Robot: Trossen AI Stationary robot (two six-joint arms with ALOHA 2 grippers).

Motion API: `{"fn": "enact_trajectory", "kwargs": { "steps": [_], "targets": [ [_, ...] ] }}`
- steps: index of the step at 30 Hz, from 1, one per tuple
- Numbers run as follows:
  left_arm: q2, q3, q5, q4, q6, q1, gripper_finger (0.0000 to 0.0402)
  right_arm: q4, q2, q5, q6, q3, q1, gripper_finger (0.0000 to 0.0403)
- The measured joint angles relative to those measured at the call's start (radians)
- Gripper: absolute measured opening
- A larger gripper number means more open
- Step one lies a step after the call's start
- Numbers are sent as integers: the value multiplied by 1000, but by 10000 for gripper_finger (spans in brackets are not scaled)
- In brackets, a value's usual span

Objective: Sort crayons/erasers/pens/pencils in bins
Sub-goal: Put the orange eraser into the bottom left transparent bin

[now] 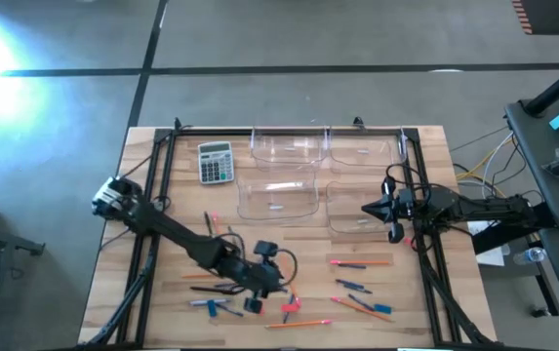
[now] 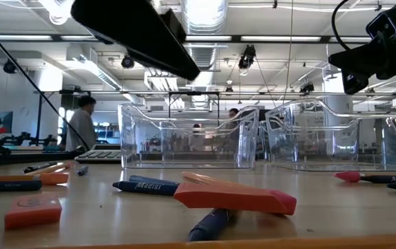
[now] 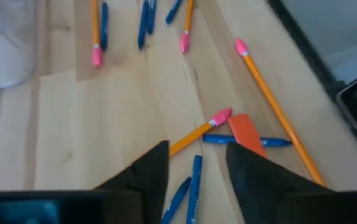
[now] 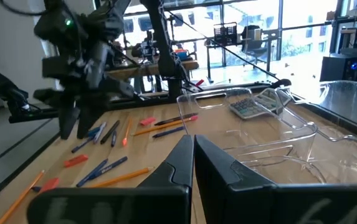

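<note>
Hovering over the scattered items well away from the calculator, the left gripper has its fingers apart and empty — a pencil, blue sticks and an orange eraser lie on the worktop just beyond its tips. Four clear bins sit beside the calculator, all without contents. The right gripper — fingers pressed together, holding nothing — waits near the bin farthest from the calculator.

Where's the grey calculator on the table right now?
In the high view, the grey calculator lies at the table's far left, just left of the four clear plastic bins, away from both arms.
</note>
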Motion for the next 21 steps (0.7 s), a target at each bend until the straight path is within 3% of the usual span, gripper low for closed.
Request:
{"fn": "enact_trajectory", "kwargs": {
  "steps": [7,21],
  "targets": [
    [104,89,0,2,0,-24,218,0,0,-2,0,0,0,9],
    [196,111,-4,86,-52,-80,221,0,1,-2,0,0,0,8]
  ]
}}
